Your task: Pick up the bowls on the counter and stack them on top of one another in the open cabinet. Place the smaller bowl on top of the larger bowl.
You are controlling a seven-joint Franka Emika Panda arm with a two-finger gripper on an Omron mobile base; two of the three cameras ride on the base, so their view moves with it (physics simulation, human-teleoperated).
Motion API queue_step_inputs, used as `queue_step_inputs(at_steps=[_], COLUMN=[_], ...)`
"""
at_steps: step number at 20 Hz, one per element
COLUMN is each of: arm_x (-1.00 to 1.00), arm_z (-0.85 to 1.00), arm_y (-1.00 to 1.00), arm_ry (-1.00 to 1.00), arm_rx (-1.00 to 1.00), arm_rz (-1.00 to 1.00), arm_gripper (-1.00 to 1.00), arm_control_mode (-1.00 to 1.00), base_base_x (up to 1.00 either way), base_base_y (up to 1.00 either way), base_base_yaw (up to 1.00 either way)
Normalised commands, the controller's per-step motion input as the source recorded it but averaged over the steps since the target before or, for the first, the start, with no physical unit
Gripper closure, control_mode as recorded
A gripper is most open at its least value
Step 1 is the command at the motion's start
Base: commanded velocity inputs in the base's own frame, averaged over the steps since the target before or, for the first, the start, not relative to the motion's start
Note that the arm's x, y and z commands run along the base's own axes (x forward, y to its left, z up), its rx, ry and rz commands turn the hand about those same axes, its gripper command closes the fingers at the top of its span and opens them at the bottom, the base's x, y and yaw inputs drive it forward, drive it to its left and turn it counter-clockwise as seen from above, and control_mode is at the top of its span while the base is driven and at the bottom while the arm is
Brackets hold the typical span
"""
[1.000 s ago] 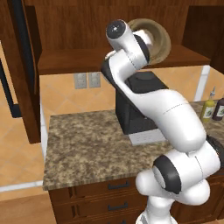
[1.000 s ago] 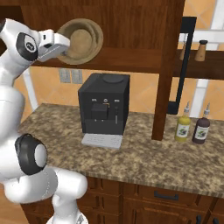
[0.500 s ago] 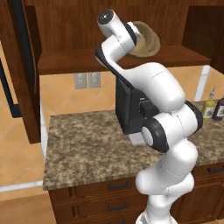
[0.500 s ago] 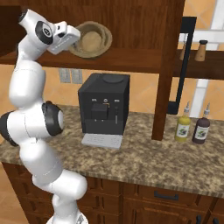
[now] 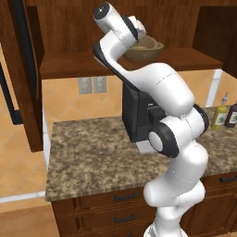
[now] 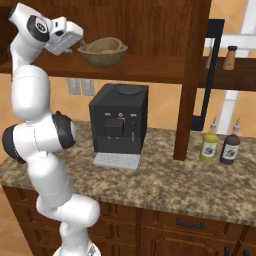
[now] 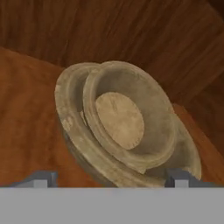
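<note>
Smaller bowl (image 7: 122, 113): nested in larger bowl (image 7: 74, 131), on open cabinet (image 6: 150, 67) shelf. Gripper (image 7: 109, 179): jaws spread wide, holding nothing, just beside bowls' rim.

Smaller bowl (image 7: 120, 118) nested in larger bowl (image 7: 72, 122)

Even warm rendered light, soft shadows, no glare; hand view blurry.

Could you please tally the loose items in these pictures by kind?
Round tan-brown bowls, small one nested in wide one: 2
Sauce bottles, yellow-green and dark brown: 2
Black boxy coffee machine: 1
Brown wooden mills: 2
Total: 7
</note>
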Motion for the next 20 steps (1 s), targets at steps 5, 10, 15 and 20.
queue_step_inputs(at_steps=[5,10,15,20], arm_x=[-1.00,-1.00,-1.00,-0.80], arm_z=[-0.71,-1.00,-1.00,-0.70], arm_y=[-0.05,-0.48,-0.91,-0.80], arm_ry=[-0.53,-0.30,-0.12,-0.11], arm_rx=[0.00,0.00,0.02,0.18], arm_rz=[0.00,0.00,0.00,-0.04], arm_gripper=[-1.00,-1.00,-1.00,-1.00], arm_control_mode=[-1.00,-1.00,-1.00,-1.00], base_base_x=[0.00,0.00,0.00,0.00], base_base_y=[0.00,0.00,0.00,0.00], base_base_yaw=[0.00,0.00,0.00,0.00])
